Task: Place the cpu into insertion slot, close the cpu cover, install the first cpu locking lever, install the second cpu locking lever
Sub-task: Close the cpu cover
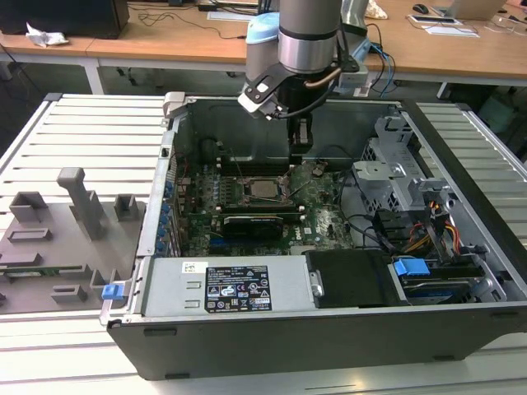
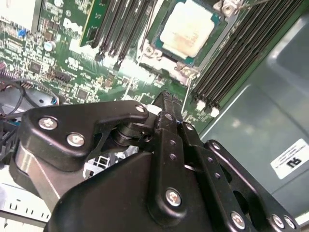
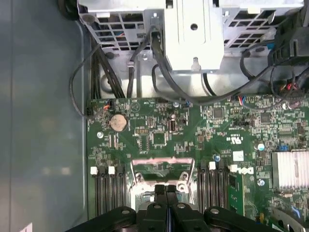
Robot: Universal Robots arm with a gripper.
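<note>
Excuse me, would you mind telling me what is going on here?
A single robot arm is reaching into an open computer case. The cpu lies silver face up in the insertion slot on the green motherboard. The gripper is shut and hangs just beside the socket; it holds nothing.
</note>
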